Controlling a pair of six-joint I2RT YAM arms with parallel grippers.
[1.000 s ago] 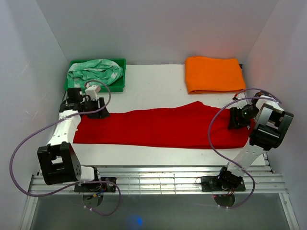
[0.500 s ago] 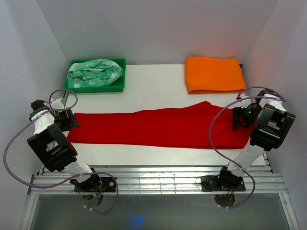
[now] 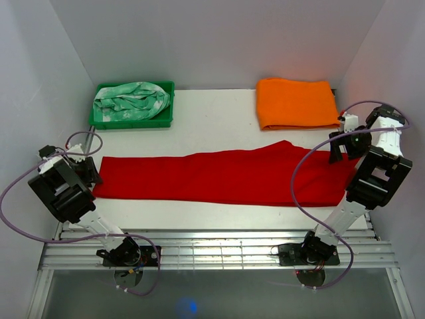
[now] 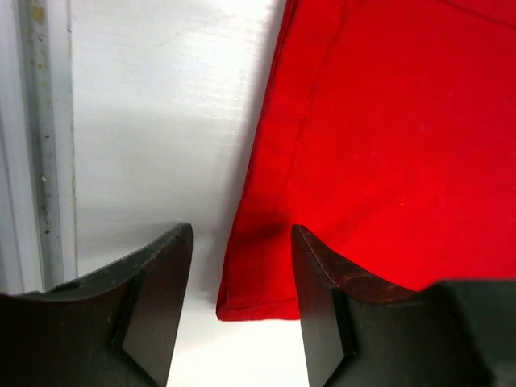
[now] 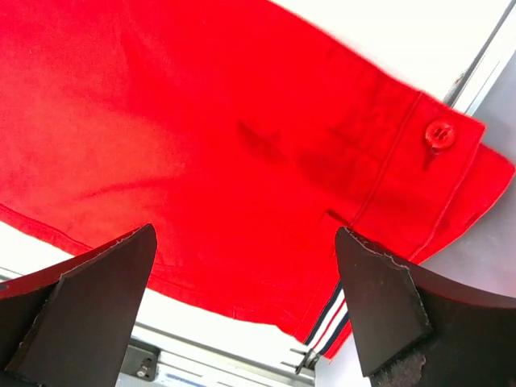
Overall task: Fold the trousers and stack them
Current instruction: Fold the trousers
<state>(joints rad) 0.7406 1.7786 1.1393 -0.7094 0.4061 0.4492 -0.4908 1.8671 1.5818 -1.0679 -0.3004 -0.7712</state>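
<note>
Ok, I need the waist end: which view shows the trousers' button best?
Right wrist: the button is sharp and close on the trousers. Top external shows them whole, but too small to make it out; left wrist shows only the hem end.

The white tabletop (image 3: 212, 123) carries the red trousers (image 3: 219, 178), spread flat and long across its near half, with the leg ends toward the left edge and the wider waist end, with its button (image 5: 440, 134), reaching the right edge. Beyond the trousers' waist end, near the far right corner and apart from them, lies a folded orange cloth (image 3: 295, 103). Beyond the trousers' leg ends, in the far left corner and also apart from them, stands a green tray (image 3: 133, 124) holding a crumpled mint and white cloth (image 3: 129, 100).
</note>
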